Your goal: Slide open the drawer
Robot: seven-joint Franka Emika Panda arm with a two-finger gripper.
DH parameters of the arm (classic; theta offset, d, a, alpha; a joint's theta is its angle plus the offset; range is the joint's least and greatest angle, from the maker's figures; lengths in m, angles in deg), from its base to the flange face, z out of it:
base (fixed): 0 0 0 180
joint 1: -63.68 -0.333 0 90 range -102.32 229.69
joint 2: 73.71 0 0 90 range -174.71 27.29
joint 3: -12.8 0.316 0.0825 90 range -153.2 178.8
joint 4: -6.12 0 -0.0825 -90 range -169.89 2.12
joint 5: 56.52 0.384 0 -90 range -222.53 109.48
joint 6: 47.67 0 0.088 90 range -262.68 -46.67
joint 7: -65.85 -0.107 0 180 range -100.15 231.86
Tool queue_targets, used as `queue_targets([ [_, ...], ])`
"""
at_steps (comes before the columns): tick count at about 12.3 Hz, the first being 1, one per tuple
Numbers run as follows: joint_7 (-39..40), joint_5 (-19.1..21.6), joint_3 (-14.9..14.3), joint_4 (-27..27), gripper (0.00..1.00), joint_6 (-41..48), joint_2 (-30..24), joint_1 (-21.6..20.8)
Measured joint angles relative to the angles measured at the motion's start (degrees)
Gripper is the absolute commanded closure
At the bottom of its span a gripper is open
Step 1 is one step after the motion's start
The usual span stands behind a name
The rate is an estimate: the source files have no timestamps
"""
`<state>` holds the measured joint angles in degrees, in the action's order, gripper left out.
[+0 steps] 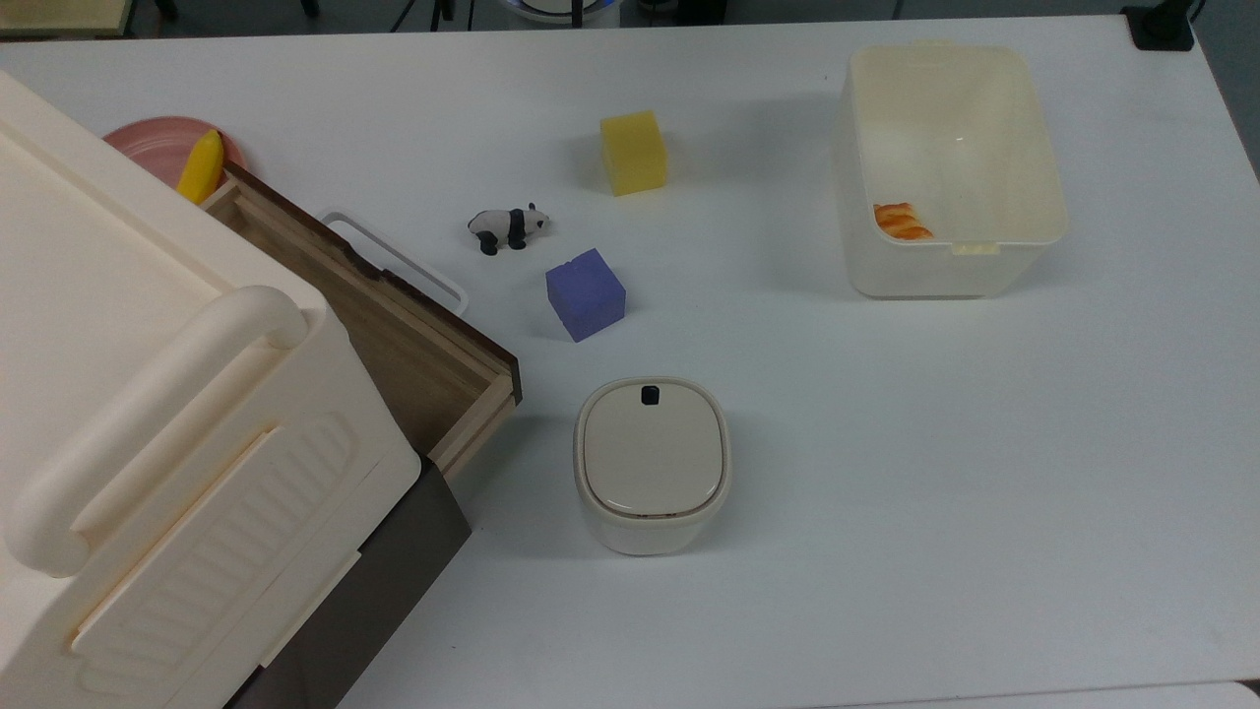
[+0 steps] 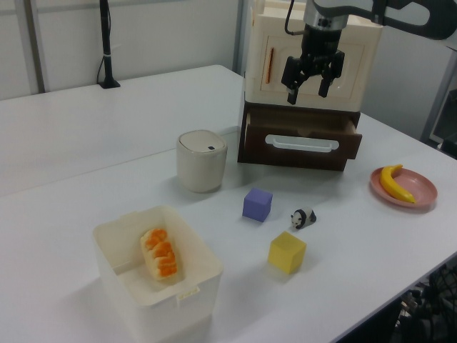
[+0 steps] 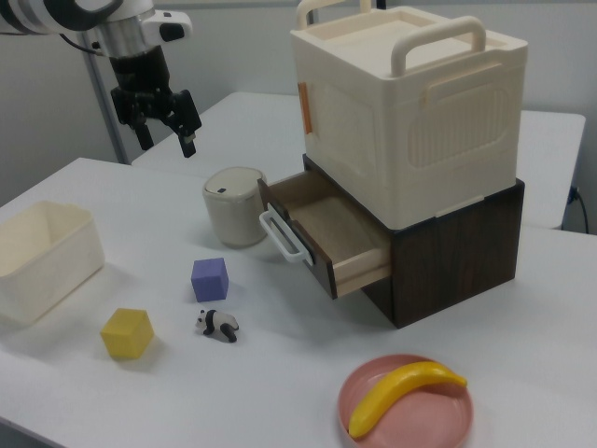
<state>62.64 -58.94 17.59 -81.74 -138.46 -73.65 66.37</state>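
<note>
The drawer (image 1: 399, 340) stands pulled partway out of the dark base under the cream cabinet (image 1: 148, 394). Its light wood inside (image 3: 331, 229) is bare, and its white loop handle (image 2: 300, 145) faces the table. My gripper (image 2: 305, 97) hangs open in the air above and well in front of the drawer front in the left view, holding nothing. In the right view the gripper (image 3: 168, 147) is high at the right view's upper left, well apart from the handle (image 3: 281, 234).
A lidded beige bin (image 1: 652, 463) stands close to the drawer's corner. A purple cube (image 1: 585, 292), a toy panda (image 1: 507, 227) and a yellow cube (image 1: 633, 152) lie before the drawer. A cream tub (image 1: 1043, 148) holds orange food. A pink plate (image 3: 373, 425) carries a banana.
</note>
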Motion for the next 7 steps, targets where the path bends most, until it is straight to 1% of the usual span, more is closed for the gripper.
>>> queue_targets([
  [3, 2.4, 0.0, 0.2, 0.0, 0.00, 0.0, 0.0, 0.0],
  [7, 2.7, 0.0, 0.2, 0.0, 0.00, 0.0, 0.0, 0.0],
])
